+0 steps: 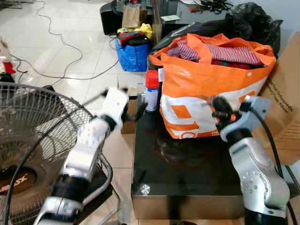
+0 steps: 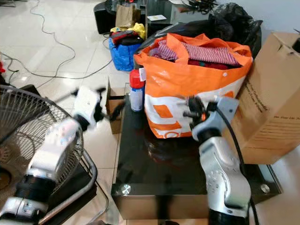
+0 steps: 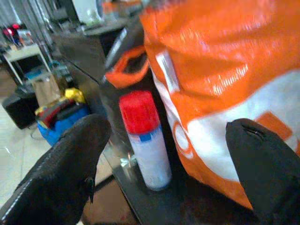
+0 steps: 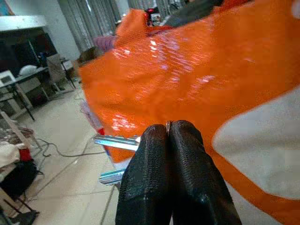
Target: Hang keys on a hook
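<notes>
My right gripper (image 4: 168,127) is shut, and the silver blades of the keys (image 4: 114,142) stick out sideways from between its black fingers. In the eye views this gripper (image 1: 218,112) is raised over the black table, right in front of the orange bag (image 1: 206,89). My left gripper (image 3: 168,130) is open with nothing between its fingers. It is held at the table's left edge (image 1: 127,114), pointing toward a white spray can with a red cap (image 1: 151,92).
A black glass table (image 1: 178,173) carries the orange bag full of clothes and the spray can (image 3: 145,140). A wire fan (image 1: 28,136) stands at my left, and a cardboard box (image 2: 276,93) at the right. A blue bag (image 1: 132,54) and cables lie on the tiled floor.
</notes>
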`<state>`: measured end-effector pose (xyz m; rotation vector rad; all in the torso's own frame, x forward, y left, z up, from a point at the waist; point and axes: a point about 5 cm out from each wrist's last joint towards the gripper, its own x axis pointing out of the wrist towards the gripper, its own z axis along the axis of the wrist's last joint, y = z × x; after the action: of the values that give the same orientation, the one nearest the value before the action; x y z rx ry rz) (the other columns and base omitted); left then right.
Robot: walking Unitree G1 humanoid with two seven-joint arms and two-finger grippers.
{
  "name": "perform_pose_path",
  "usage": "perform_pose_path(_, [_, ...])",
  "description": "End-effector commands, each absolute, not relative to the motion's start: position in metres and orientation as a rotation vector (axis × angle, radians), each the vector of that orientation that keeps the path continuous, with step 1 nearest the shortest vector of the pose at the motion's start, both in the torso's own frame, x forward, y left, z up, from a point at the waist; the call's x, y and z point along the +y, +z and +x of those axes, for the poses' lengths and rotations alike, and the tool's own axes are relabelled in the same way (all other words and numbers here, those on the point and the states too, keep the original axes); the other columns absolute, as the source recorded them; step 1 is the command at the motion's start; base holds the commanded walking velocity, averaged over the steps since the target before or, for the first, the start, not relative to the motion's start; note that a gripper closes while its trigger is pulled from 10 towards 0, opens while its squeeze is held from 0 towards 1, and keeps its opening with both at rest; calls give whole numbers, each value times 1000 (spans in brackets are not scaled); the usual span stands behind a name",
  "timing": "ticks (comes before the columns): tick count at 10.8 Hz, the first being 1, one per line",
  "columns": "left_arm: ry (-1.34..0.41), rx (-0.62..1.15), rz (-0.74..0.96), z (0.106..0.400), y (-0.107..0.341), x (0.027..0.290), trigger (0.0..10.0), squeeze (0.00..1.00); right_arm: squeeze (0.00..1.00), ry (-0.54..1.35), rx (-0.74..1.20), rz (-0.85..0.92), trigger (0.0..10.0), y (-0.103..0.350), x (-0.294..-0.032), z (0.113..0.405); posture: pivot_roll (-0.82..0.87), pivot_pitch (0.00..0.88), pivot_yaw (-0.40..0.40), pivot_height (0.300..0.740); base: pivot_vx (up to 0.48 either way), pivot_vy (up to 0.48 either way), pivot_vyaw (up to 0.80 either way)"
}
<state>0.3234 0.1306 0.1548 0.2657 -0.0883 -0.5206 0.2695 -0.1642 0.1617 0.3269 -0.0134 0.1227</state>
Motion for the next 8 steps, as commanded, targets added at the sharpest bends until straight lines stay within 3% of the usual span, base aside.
perform_pose_path(1, [-503, -96, 270, 325, 157, 131, 10000, 302, 0, 110, 45, 242, 0, 155, -164, 271, -76, 0, 16, 740, 0, 0, 0])
perform_pose_path(2, [-505, -86, 300, 324, 152, 131, 10000, 302, 0, 151, 94, 255, 0, 149, -160, 270, -76, 0, 16, 740, 0, 0, 0])
perform_pose_path(3, [-518, -69, 309, 321, 150, 130, 10000, 306, 0, 267, 377, -215, 0, 109, -163, 260, -65, 0, 11, 740, 0, 0, 0])
perform_pose_path(5, [-609, -8, 366, 316, 139, 130, 10000, 306, 0, 244, 537, -246, 0, 84, -174, 250, -56, 0, 6, 740, 0, 0, 0])
perform_pose_path(6, [-663, 32, 382, 312, 132, 131, 10000, 306, 0, 237, 566, -370, 0, 81, -179, 249, -55, 0, 6, 740, 0, 0, 0])
perform_pose_path(7, [-701, 61, 389, 309, 129, 131, 10000, 306, 0, 195, 573, -155, 0, 84, -174, 251, -54, 0, 6, 740, 0, 0, 0])
perform_pose_path(8, [-727, 68, 396, 308, 128, 130, 10000, 310, 0, 189, 511, -122, 0, 93, -172, 259, -52, 0, 7, 740, 0, 0, 0])
